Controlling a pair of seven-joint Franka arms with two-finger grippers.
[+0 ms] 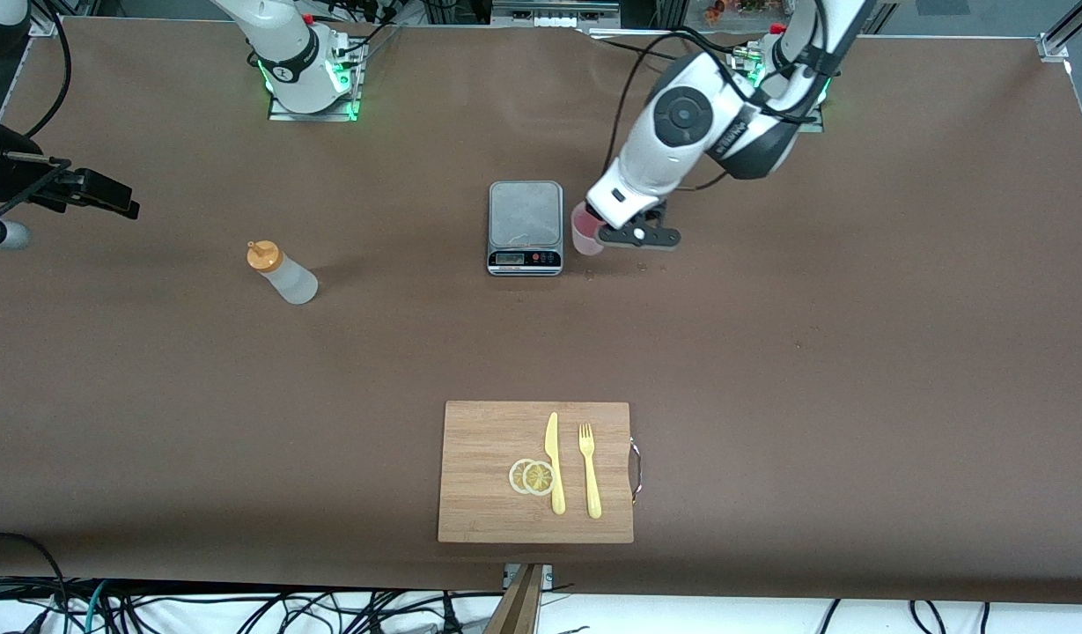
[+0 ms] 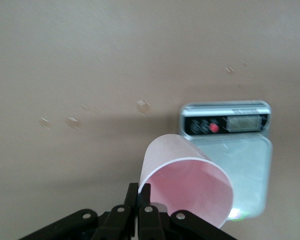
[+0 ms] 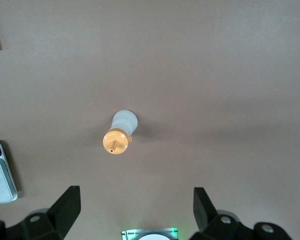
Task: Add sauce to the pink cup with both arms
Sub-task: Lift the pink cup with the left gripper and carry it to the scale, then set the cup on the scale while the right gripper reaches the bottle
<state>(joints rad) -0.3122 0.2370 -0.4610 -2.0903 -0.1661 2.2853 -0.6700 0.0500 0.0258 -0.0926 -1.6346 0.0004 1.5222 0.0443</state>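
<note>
The left gripper (image 2: 138,192) pinches the rim of the pink cup (image 2: 187,182), holding it well above the table beside the scale (image 1: 526,227). The right gripper (image 3: 135,205) hangs wide open and empty, high over the upright sauce (image 1: 281,272), toward the right arm's end.

Upright sauce (image 3: 119,136) (probably) under spread right gripper (image 3: 135,207)

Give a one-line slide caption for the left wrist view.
Left gripper pinches the pink cup by its rim beside the scale.
</note>
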